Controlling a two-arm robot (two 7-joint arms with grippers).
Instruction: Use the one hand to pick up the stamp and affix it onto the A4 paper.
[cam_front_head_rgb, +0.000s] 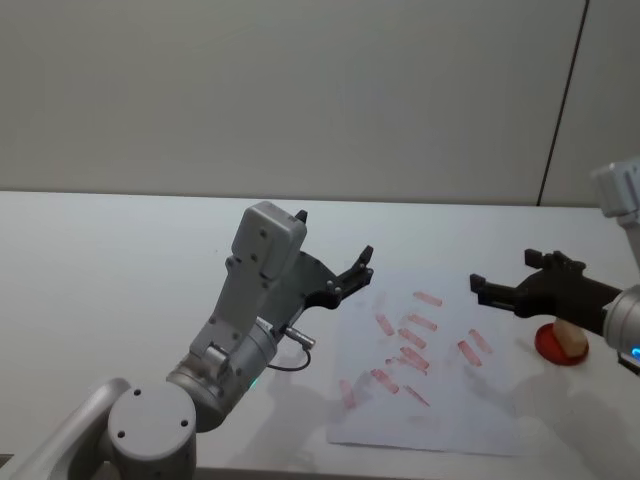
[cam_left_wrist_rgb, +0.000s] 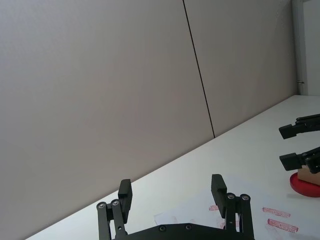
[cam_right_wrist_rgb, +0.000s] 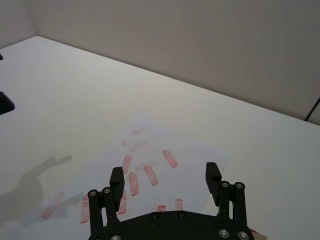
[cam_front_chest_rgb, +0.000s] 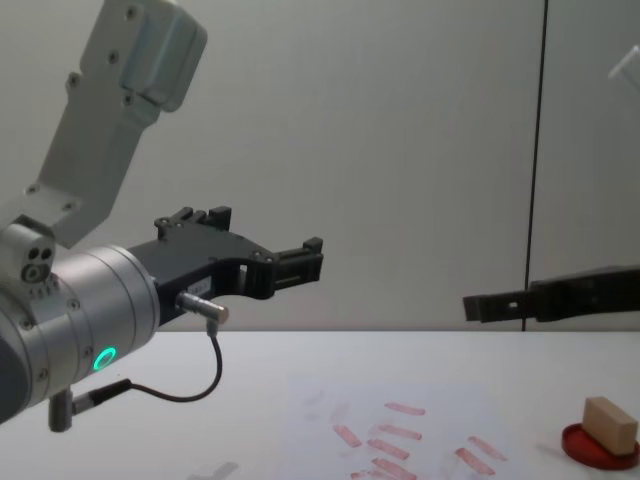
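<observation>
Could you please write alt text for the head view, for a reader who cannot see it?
The open right gripper hovers above the A4 paper, near the stamp resting on a red ink pad. The open left gripper is raised beside the sheet.

1. I see the A4 paper (cam_front_head_rgb: 430, 385) lying flat on the surface (cam_front_head_rgb: 120, 260), right of centre before the robot.
2. The ink pad (cam_front_head_rgb: 556, 345) sits on the surface just off the paper's right edge, and the stamp (cam_front_head_rgb: 570, 339) rests on top of it.
3. My right claw (cam_front_head_rgb: 480, 291) hangs above the paper's right part, left of the stamp.
4. My left claw (cam_front_head_rgb: 362, 268) hangs over the paper's far left corner.
5. A wall (cam_front_head_rgb: 300, 90) rises behind the surface.
</observation>
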